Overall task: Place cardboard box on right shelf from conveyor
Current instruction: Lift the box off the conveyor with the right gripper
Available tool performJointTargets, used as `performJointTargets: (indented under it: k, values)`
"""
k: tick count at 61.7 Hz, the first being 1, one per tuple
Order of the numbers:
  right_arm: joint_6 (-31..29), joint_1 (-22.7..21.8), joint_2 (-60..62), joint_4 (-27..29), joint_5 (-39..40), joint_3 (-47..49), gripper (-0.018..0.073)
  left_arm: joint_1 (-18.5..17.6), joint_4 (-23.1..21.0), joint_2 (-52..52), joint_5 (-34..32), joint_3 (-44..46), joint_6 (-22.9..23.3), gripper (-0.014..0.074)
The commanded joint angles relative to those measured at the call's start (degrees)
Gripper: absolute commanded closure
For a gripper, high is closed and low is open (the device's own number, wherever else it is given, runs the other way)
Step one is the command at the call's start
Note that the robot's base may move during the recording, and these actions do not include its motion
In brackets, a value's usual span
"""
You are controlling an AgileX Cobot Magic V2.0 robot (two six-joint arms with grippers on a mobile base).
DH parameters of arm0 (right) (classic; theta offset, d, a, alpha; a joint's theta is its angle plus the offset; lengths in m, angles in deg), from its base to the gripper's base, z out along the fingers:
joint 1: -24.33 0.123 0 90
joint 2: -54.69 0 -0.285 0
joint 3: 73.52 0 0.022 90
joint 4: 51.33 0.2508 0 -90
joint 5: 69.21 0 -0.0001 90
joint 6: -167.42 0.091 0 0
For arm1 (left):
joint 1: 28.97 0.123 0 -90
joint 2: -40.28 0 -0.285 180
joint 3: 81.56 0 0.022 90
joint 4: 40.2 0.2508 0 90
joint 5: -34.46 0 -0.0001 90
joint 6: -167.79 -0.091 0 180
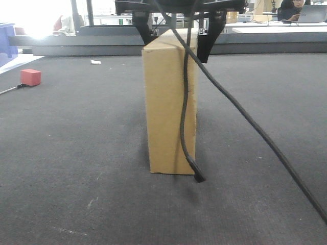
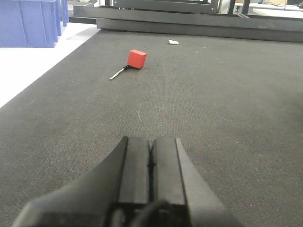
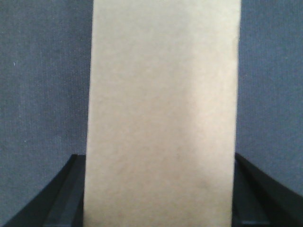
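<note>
The left end effector [image 2: 150, 142] hangs low over the near part of the conveyor [image 1: 76, 153], its fingers pressed together with nothing between them. A black cable [image 1: 184, 117] dangles in front of the cardboard box [image 1: 163, 112], which stands upright on its narrow end at the middle of the belt. The right end effector [image 3: 158, 163] clamps the box's top, one finger against each broad face. Farther left lies a red cube [image 1: 30, 77]. Blue bins [image 2: 28, 21] sit beyond the belt's far left edge.
</note>
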State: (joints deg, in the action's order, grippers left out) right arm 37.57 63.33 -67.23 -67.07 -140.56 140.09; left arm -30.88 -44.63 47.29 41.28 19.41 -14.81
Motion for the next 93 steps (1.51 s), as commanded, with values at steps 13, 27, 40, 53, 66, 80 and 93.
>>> performJointTargets:
  k: [13,27,40,53,66,80,93]
  values:
    - [-15.88,-4.03,10.34,-1.01,2.06,1.39,0.0344,0.14,-0.34,-0.73,-4.93,-0.56,-0.02,0.0713]
    - [-33.13,-8.94,16.11,1.70,1.24,-1.08,0.0344,0.14,-0.34,-0.73,-4.93,-0.56,-0.02,0.0713]
    - [-39.62,-15.01,26.65,6.07,9.18,-16.73,0.0344,0.14,-0.34,-0.73,-4.93,-0.56,-0.02,0.0713]
    - [-39.62,-21.24,41.84,7.55,21.13,-36.90,0.0344,0.14,-0.34,-0.73,-4.93,-0.56,-0.02,0.0713]
    - [-39.67,-23.82,58.16,7.55,29.38,-53.30,0.0344,0.14,-0.34,-0.73,-4.93,-0.56,-0.02,0.0713]
    - [-39.80,-23.82,76.81,7.55,31.00,-62.23,0.0344,0.14,-0.34,-0.73,-4.93,-0.56,-0.02,0.0713]
    - [-39.80,-23.82,91.56,7.55,30.94,-63.32,0.0344,0.14,-0.34,-0.73,-4.93,-0.56,-0.02,0.0713]
